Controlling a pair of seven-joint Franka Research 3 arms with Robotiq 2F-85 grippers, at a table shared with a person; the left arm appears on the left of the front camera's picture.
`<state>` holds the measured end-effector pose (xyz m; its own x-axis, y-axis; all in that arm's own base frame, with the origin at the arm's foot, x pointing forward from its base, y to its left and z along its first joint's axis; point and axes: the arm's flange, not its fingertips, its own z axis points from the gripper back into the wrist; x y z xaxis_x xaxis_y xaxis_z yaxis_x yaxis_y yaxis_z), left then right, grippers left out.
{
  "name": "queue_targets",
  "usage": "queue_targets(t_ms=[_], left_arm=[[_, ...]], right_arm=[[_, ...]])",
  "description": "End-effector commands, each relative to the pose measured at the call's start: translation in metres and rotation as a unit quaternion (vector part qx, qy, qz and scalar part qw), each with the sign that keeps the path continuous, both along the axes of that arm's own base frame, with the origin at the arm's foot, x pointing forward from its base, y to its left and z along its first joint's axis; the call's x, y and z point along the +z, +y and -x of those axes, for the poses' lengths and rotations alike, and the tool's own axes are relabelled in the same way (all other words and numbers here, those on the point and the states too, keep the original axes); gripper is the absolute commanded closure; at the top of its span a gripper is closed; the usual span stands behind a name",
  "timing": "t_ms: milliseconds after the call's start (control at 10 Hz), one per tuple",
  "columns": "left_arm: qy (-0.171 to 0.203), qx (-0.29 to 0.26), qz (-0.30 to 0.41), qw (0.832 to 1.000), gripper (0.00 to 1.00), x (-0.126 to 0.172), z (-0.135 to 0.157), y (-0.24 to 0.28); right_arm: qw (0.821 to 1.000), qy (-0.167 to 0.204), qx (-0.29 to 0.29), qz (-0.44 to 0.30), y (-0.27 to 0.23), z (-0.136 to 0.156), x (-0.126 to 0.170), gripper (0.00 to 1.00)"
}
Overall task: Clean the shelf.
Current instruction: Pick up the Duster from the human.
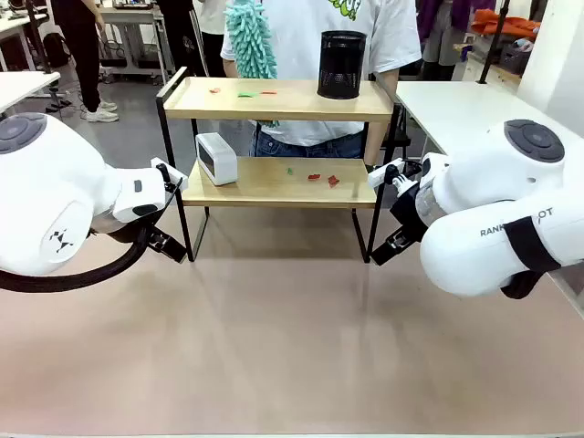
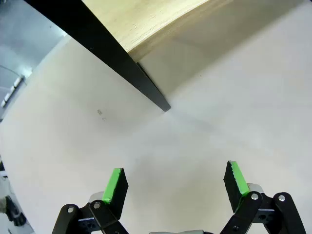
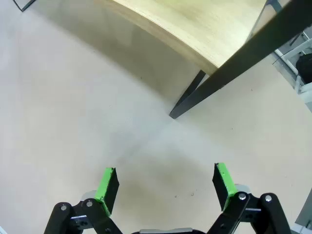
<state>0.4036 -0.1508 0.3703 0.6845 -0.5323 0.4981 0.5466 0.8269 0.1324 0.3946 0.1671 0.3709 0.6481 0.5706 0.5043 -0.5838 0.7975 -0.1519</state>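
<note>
Hovering by the shelf with both jaws spread wide and empty, needing gentle sweeps at the red scraps, sparing the black bin.

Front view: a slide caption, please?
Left arm and right arm flank the littered shelf; person behind holds a duster.
</note>
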Motion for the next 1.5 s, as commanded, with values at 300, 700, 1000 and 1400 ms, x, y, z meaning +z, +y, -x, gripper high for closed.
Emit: queue_targets(t_ms=[300, 700, 1000, 1400], left_arm=[[0.0, 0.0, 0.0, 1.0, 0.0, 0.0, 0.0, 0.0], [0.0, 0.0, 0.0, 1.0, 0.0, 0.0, 0.0, 0.0], [0.0, 0.0, 0.0, 1.0, 0.0, 0.0, 0.0, 0.0], [0.146, -0.219, 0.209, 0.942, 0.0, 0.165, 0.079, 0.043]], right_arm=[[1.0, 0.0, 0.0, 0.0, 0.0, 0.0, 0.0, 0.0], [1.0, 0.0, 0.0, 0.0, 0.0, 0.0, 0.0, 0.0], [1.0, 0.0, 0.0, 0.0, 0.0, 0.0, 0.0, 0.0], [0.953, 0.23, -0.065, -0.185, -0.069, 0.06, 0.183, 0.0]])
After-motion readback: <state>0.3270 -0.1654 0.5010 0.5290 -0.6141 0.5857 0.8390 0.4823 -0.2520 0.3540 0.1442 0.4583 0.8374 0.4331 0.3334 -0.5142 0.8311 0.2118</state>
